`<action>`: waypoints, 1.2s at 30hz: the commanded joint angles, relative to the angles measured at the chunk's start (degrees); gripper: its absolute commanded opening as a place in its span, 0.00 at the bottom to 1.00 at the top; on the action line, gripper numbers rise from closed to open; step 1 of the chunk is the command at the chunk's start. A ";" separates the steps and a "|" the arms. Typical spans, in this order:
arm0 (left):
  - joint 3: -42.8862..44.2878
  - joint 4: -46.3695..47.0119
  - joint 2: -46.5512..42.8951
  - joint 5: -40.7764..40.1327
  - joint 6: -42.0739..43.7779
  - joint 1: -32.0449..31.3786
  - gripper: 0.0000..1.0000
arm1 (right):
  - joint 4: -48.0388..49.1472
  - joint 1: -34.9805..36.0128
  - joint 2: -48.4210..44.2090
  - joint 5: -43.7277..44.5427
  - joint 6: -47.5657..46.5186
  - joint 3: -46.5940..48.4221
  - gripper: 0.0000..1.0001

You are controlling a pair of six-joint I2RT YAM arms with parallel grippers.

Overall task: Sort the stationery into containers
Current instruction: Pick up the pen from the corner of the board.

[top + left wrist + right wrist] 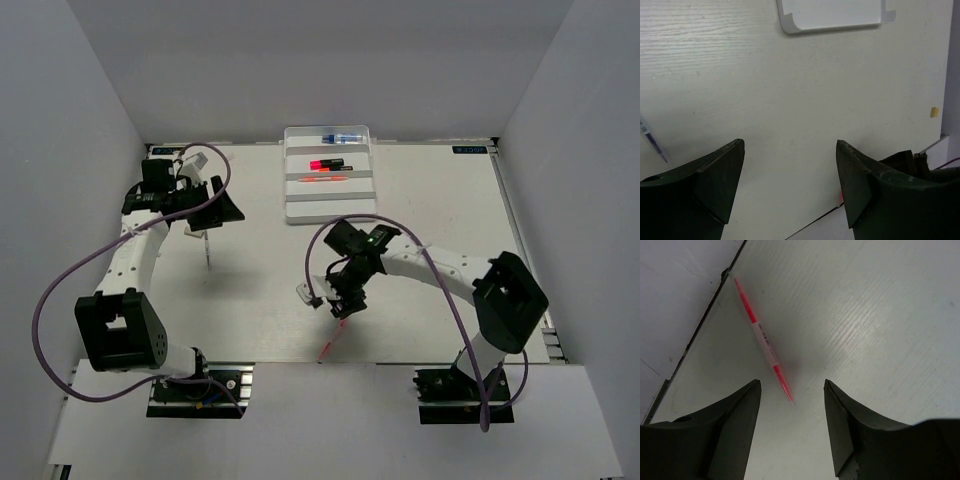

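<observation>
I have the white table (260,290) in the overhead view, with the white stepped tray (330,208) at its far middle edge; its nearest row is bare.

The left gripper (210,212) hangs over the table's far left, left of the tray. In its wrist view the left gripper (790,150) is spread wide with nothing between the fingers, only tabletop below. The right gripper (348,300) sits over the near middle of the table, well apart from the tray. Its own camera shows the right gripper (792,390) partly open, holding nothing.

In the tray's farthest row lies the clear blue-capped bottle (340,135). The pink-and-black marker (327,162) lies one row nearer, and a thin pink-orange stick (325,179) lies in the row after that.

The second pink-orange stick (762,340) lies flat on the table near its front edge, its far tip between the right fingertips without touching either.

A thin pale pen (207,248) lies on the table just near the left gripper.

The tiny tan eraser block (934,112) shows in the left wrist view, on the table near its right edge.
</observation>
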 commanded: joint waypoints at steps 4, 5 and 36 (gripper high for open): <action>-1.92 -1.44 -5.40 -3.25 -0.24 0.08 0.82 | 3.06 4.57 3.97 3.49 -5.58 -0.07 0.59; -2.71 -1.09 -5.83 -2.99 -0.15 0.08 0.82 | 3.15 4.74 4.93 3.67 -5.93 -0.07 0.58; -5.44 1.29 -4.52 -3.51 0.11 0.61 0.81 | 16.59 13.27 4.85 14.12 -6.03 -14.66 0.00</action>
